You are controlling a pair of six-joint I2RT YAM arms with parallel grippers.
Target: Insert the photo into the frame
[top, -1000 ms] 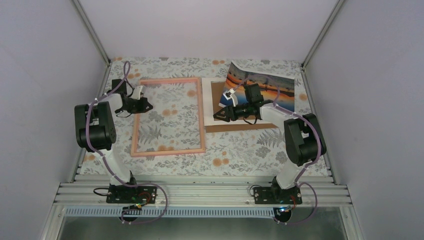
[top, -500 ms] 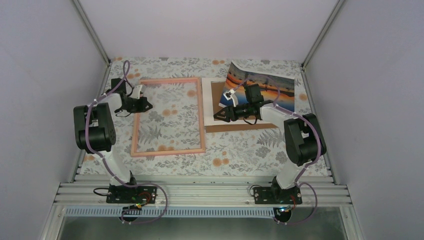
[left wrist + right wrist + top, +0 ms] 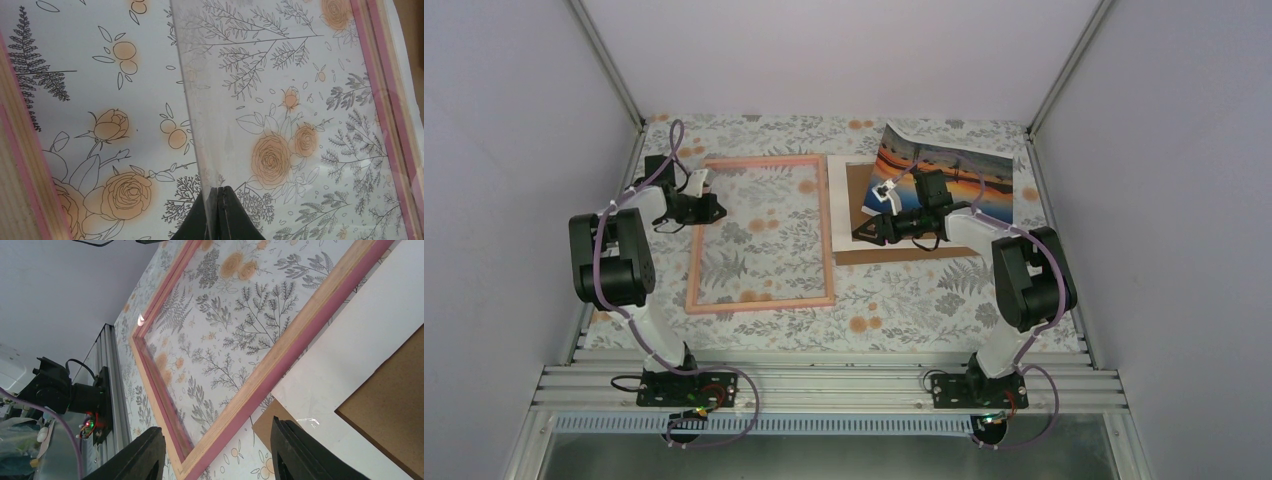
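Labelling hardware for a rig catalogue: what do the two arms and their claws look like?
Both the left arm and right arm have white links, bulky black joint housings and looped purple cables. The left claw and right claw are black and wedge-shaped.

A surface [image 3: 904, 310] under a pale cloth printed with grey ferns and orange roses sat boxed in by a plain white back wall [image 3: 824, 50] and side walls [image 3: 494, 150], with aluminium posts [image 3: 609, 65] at the far corners, a slotted metal rail [image 3: 824, 385] along its near edge, and soft, even light.
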